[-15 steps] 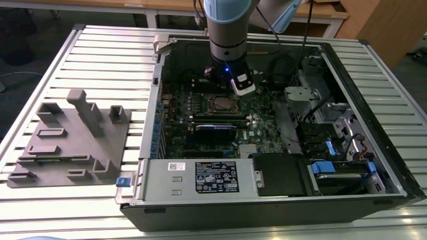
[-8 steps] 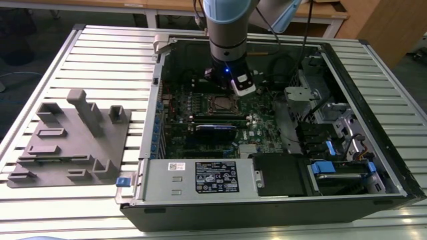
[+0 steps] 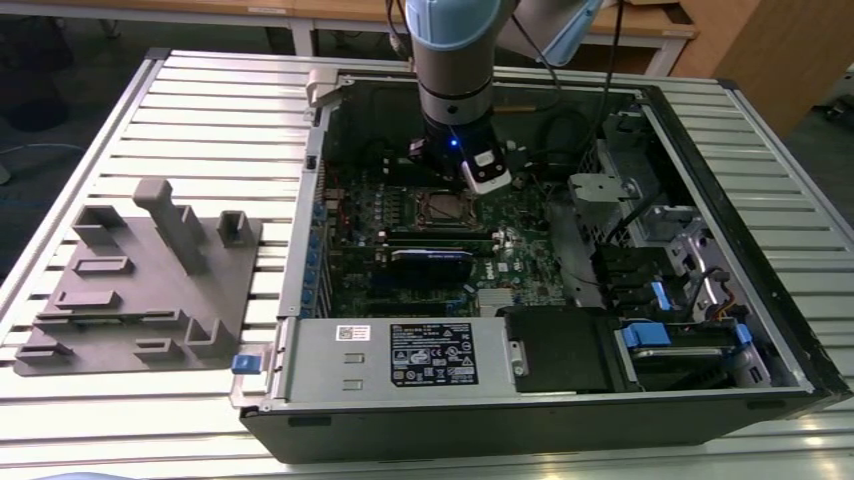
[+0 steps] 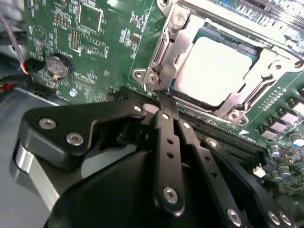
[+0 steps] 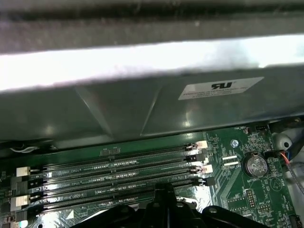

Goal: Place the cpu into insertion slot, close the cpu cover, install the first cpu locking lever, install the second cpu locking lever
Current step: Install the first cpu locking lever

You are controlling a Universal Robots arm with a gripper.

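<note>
Inside the open black computer case (image 3: 534,430), the black gripper (image 4: 164,102) is hanging pinched shut, empty, just beside the silver square cpu (image 4: 213,71).

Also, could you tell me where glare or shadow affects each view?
In the second wrist view, glare washes the cpu top white; in the first wrist view, a bright band crosses the metal panel; in the exterior view, the motherboard sits darker than the shiny table.
</note>
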